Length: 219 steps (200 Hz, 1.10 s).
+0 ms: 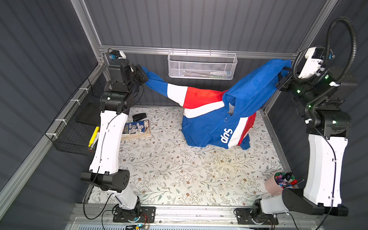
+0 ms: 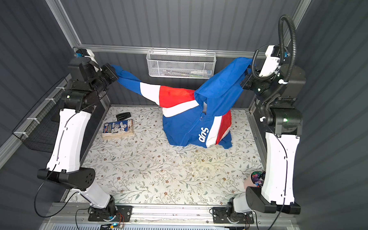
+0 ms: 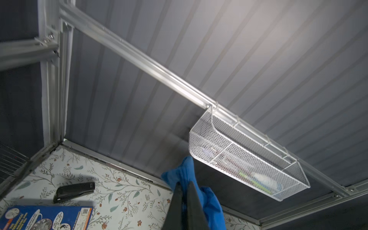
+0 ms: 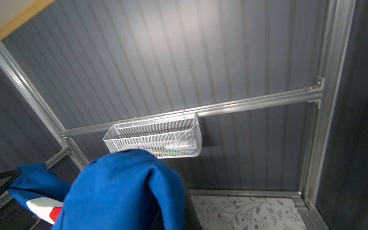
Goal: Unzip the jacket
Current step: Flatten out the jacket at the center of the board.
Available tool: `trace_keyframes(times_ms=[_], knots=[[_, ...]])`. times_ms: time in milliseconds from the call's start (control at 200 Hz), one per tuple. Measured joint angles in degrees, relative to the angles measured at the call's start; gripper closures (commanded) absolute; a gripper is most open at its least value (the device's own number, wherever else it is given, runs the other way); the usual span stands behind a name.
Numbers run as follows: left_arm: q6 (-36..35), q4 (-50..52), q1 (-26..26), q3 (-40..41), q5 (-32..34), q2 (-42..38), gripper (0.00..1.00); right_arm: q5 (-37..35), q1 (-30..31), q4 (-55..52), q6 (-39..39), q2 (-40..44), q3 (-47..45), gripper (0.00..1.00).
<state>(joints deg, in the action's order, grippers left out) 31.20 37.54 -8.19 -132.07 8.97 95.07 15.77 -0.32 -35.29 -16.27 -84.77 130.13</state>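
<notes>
Soft, matte jacket (image 1: 208, 125) hangs slung between both hands: left hand (image 1: 143, 76) pinched shut on a blue sleeve end, right hand (image 1: 284, 75) clamped on blue fabric. Hem rests crumpled on the floral surface (image 1: 165, 168).

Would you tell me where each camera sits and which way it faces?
Top views: overhead pair, looking down at the table, the jacket, both arms; left pincer and right pincer shut on it.
Left wrist: behind its pincer, facing the back wall's basket; both fingers show.
Right wrist: behind jacket cloth, facing that basket; one finger shows.
Shared: jacket and basket in all.
</notes>
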Motion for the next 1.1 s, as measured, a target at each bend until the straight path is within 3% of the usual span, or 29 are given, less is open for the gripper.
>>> trace_keyframes(times_ms=[305,540,680,865,955,995,1040,1096], knots=[[-2.14,12.81,0.04,-10.29,8.55,-6.93,1.00,5.09,0.00,-1.73,0.70,5.60,5.99,1.00],[-2.10,18.01,0.04,-13.20,11.65,-10.91,1.00,6.67,0.00,-2.03,-0.85,10.80,10.54,1.00],[-2.19,18.03,0.07,-13.86,11.61,-6.29,1.00,6.82,0.00,-2.86,-2.01,7.15,13.60,1.00],[-3.96,12.52,1.95,-5.62,8.98,7.15,1.00,8.46,0.57,-5.11,-4.85,-8.15,11.56,1.00],[-4.87,8.61,2.45,2.10,7.61,15.06,0.62,7.52,2.16,-3.82,-5.16,-15.91,3.06,1.00],[-5.09,7.28,2.62,5.53,7.26,17.99,0.41,6.84,3.17,-2.21,-5.11,-19.17,-2.80,0.81],[-5.20,6.19,2.67,8.85,6.93,20.79,0.18,6.64,4.15,-1.11,-5.18,-22.95,-7.67,0.50],[-5.27,5.84,2.78,11.45,6.80,23.54,0.02,6.49,5.20,0.00,-5.16,-28.46,-12.11,0.16]])
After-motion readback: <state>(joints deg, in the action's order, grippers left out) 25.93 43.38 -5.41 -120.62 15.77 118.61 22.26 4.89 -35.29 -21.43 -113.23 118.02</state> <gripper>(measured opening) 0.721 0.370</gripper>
